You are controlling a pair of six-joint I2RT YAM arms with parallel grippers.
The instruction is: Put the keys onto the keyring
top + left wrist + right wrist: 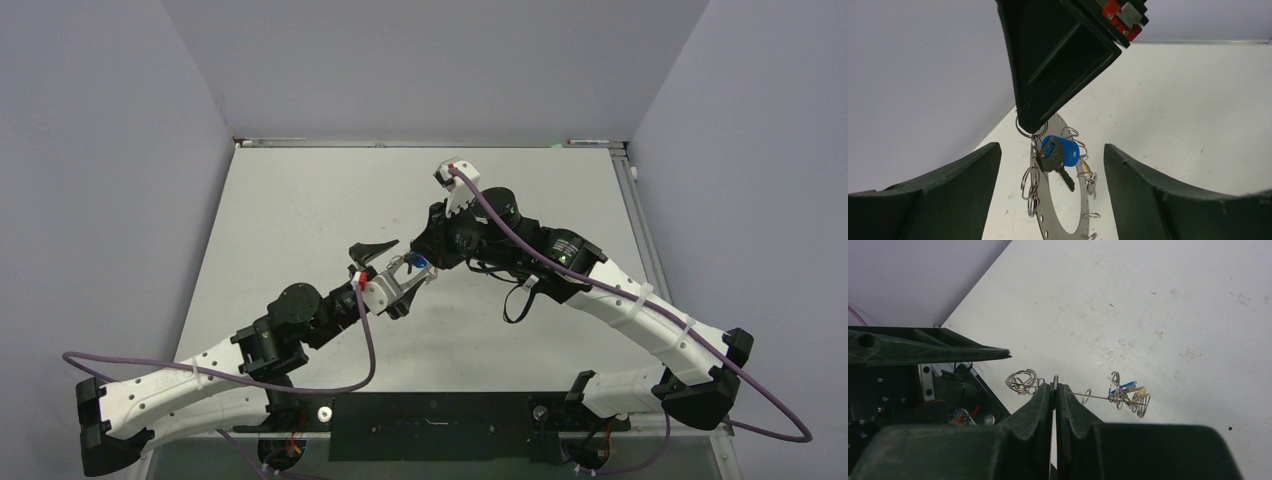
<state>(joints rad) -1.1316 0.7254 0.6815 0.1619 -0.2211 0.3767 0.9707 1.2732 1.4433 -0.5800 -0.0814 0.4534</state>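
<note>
The keyring (1043, 210) is a flat grey metal loop with holes and several small split rings along its edge. My right gripper (1054, 386) is shut on its rim and holds it above the table; in that view the keyring (1098, 396) shows edge-on. A silver key with a blue tag (1060, 152) hangs on it, with a bit of a yellow tag (1085, 166) behind. My left gripper (1052, 148) is open, its fingers on either side of the keyring without touching it. In the top view both grippers meet mid-table, left (393, 266) and right (428, 256).
The white table (300, 200) is bounded by grey walls at the back and sides. A black base plate (430, 425) lies at the near edge. Purple cables (360, 350) loop along both arms.
</note>
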